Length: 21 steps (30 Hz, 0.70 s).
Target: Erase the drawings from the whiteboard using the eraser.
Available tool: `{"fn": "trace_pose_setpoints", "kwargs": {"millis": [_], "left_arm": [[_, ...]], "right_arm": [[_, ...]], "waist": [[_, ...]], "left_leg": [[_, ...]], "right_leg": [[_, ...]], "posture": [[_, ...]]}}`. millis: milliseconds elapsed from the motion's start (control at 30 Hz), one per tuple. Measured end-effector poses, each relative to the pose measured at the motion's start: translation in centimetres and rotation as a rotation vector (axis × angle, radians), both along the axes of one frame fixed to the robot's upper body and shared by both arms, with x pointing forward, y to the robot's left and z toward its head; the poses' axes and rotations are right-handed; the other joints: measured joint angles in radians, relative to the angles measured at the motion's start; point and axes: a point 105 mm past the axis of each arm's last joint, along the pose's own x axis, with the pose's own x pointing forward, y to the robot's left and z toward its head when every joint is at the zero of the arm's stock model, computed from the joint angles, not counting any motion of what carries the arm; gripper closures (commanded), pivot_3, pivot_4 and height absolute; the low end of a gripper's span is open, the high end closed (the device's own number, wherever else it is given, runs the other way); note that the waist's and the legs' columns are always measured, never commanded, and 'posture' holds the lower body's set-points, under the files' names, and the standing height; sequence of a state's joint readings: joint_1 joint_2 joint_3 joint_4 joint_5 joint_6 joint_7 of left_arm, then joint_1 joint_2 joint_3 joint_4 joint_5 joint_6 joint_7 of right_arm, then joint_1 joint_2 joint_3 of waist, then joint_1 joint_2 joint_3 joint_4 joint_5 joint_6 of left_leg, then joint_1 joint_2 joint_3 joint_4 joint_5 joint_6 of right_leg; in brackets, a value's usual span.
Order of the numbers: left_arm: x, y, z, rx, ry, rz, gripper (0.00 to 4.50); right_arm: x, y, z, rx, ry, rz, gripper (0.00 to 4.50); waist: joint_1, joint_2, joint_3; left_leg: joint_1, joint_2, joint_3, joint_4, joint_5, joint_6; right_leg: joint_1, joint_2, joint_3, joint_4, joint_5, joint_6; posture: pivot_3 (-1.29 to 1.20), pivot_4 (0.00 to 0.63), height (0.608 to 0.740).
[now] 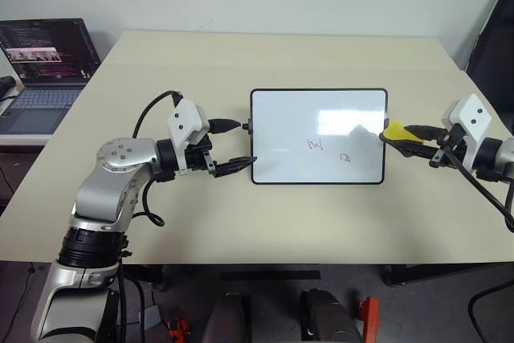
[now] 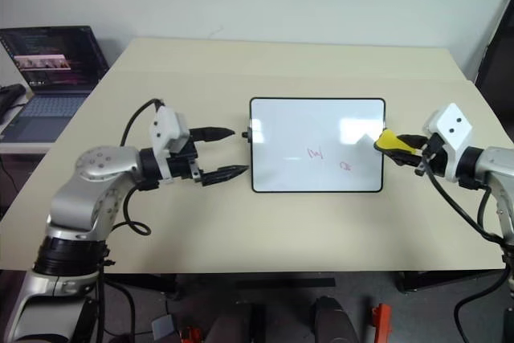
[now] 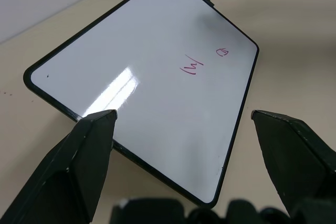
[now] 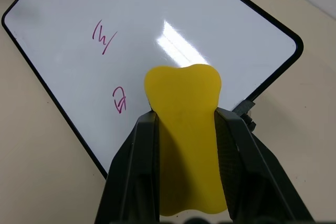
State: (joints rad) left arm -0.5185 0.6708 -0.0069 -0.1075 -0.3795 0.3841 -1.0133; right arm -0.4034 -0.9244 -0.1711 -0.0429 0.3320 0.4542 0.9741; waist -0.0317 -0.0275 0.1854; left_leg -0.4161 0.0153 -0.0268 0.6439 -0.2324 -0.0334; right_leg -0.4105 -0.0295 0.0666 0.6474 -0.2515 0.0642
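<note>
At your far left, an open dark laptop with a lit screen (image 1: 44, 66) sits on a side surface, just off the edge of the broad beige table (image 1: 273, 222). Moving in, your left gripper (image 1: 238, 146), two black tapered fingers on a silver arm, stands with its jaws spread wide and holding nothing, its tips just short of the left short side of the board. The rectangular glossy white whiteboard with a thin black rounded frame (image 1: 319, 136) lies flat at the middle of the table. On its lower right area you can see the drawings (image 1: 315, 144): two small red marker scribbles, a zigzag and, a little to its right, a small looped mark. At the board's right edge, your right gripper (image 1: 399, 136) is clamped tight on the small yellow oblong eraser (image 4: 185, 124), whose yellow end pokes past the fingertips over the board's right side.
</note>
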Motion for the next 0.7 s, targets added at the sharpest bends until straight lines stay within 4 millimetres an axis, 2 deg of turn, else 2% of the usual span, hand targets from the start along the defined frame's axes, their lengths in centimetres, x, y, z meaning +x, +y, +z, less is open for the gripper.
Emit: {"fn": "trace_pose_setpoints", "kwargs": {"millis": [100,167,267,367,433,567,633,700], "left_arm": [[0.0,-0.1,0.0,-0.002,-0.001,-0.002,0.0],[-0.1,-0.2,-0.1,-0.004,0.001,-0.005,0.0],[-0.1,-0.4,-0.3,-0.004,0.008,-0.012,0.0],[-0.1,-0.5,-0.4,-0.006,0.012,-0.017,0.0],[-0.1,-0.7,-0.7,0.0,0.017,-0.023,0.0],[-0.1,-0.6,-1.2,0.008,0.025,-0.018,0.0],[0.0,-0.5,-1.3,0.012,0.026,-0.012,0.0],[0.0,-0.5,-1.5,0.016,0.03,-0.009,0.0]], "right_arm": [[0.1,0.4,-0.2,0.007,0.003,0.012,3.4],[0.2,1.7,-0.4,0.035,-0.005,0.043,3.4],[0.8,5.8,-0.9,0.103,-0.034,0.131,3.4],[2.4,10.1,-0.8,0.145,-0.123,0.151,3.4],[3.3,11.9,-1.0,0.116,-0.174,0.145,3.4],[4.6,13.7,-2.8,0.05,-0.189,0.118,3.4],[5.4,13.5,-3.8,0.006,-0.183,0.087,3.4],[5.8,13.6,-3.8,-0.031,-0.211,0.088,3.4]], "waist": [[-0.001,0.0,0.0],[-0.003,0.0,0.0],[-0.009,0.0,0.0],[-0.013,0.0,0.0],[-0.012,0.0,0.0],[0.001,0.0,0.0],[0.003,0.0,0.0],[0.002,0.0,0.0]], "left_leg": [[0.0,0.0,0.0,0.0,0.0,0.0],[0.001,0.0,0.0,0.0,0.0,0.0],[0.001,0.001,0.0,0.001,0.0,0.0],[0.001,0.001,0.0,0.001,0.0,0.0],[0.001,0.001,0.0,0.001,0.0,0.0],[0.0,0.0,-0.001,0.001,0.0,0.0],[0.0,0.0,-0.001,0.001,0.0,0.0],[0.001,0.0,0.0,0.002,0.0,0.0]], "right_leg": [[0.0,0.0,0.0,0.0,0.0,0.0],[0.0,0.0,0.0,0.001,0.0,0.0],[0.0,0.001,0.001,0.002,0.0,0.0],[0.0,0.001,0.001,0.004,0.0,0.0],[0.0,0.001,0.001,0.003,0.0,0.0],[-0.001,0.001,0.0,0.003,0.0,-0.001],[-0.001,0.0,0.0,0.003,0.0,-0.001],[0.0,0.0,0.0,0.004,0.001,-0.001]], "posture": [[0.0,0.15,0.74],[0.0,0.15,0.74],[0.0,0.15,0.74],[0.0,0.15,0.74],[0.0,0.15,0.74],[0.0,0.15,0.74],[0.0,0.15,0.74],[0.0,0.15,0.74]]}}
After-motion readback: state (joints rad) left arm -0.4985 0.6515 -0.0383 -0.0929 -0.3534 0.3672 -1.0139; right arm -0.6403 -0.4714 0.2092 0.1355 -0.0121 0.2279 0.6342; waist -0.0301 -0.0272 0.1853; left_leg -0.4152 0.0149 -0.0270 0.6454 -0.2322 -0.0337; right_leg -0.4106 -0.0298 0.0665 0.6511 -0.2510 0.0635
